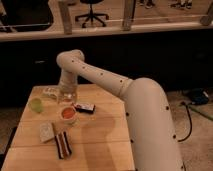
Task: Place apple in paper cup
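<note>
The apple (35,104), small, round and pale yellow-green, sits on the wooden table (105,137) near its left edge. The paper cup (68,114), whitish with an orange-red thing inside, stands upright a little right of the apple, toward the table's middle. My gripper (66,95) hangs from the white arm (100,77) just behind and above the cup, to the right of the apple and apart from it. Nothing shows in the gripper.
A dark flat packet (85,107) lies just right of the cup. A pale packet (50,91) lies at the back left by the gripper. A pale block (47,131) and a dark bar (63,144) lie at the front left. A dark counter wall stands behind the table.
</note>
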`<state>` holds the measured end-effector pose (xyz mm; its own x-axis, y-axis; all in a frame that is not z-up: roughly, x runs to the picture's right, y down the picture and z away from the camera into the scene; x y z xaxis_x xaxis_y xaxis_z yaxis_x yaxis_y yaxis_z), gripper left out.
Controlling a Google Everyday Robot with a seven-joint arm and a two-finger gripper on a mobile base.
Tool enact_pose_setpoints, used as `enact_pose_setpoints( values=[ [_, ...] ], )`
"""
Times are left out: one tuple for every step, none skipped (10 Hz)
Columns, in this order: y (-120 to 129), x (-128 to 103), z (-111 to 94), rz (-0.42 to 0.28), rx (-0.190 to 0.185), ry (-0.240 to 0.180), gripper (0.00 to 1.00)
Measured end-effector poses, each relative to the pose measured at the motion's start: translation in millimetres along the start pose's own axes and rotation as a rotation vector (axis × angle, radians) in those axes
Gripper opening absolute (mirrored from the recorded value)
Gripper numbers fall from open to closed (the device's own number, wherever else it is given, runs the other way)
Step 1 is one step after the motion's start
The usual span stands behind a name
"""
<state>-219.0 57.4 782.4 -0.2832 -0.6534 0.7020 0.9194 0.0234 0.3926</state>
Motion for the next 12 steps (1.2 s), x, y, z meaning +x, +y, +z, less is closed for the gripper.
enact_pose_setpoints(
  values=[
    [0.6, 0.6, -1.8, 0.001, -0.002, 0.002, 0.80],
    [1.0, 0.7, -2.4, 0.001, -0.004, 0.002, 0.80],
    [0.9, 0.8, -2.5, 0.001, -0.004, 0.002, 0.80],
    [0.9, 0.8, -2.5, 0.001, -0.004, 0.003, 0.80],
    [0.9, 0.8, -2.4, 0.001, -0.004, 0.003, 0.80],
    [0.9, 0.8, -2.5, 0.001, -0.004, 0.003, 0.80],
    [1.0, 0.8, -2.5, 0.002, -0.004, 0.003, 0.80],
    [1.1, 0.8, -2.5, 0.002, -0.003, 0.003, 0.80],
    [1.2, 0.8, -2.6, 0.002, -0.003, 0.003, 0.80],
    [1.3, 0.9, -2.6, 0.002, -0.003, 0.003, 0.80],
    [1.3, 0.9, -2.6, 0.002, -0.003, 0.003, 0.80],
    [1.6, 0.9, -2.7, 0.003, -0.003, 0.003, 0.80]
  ],
)
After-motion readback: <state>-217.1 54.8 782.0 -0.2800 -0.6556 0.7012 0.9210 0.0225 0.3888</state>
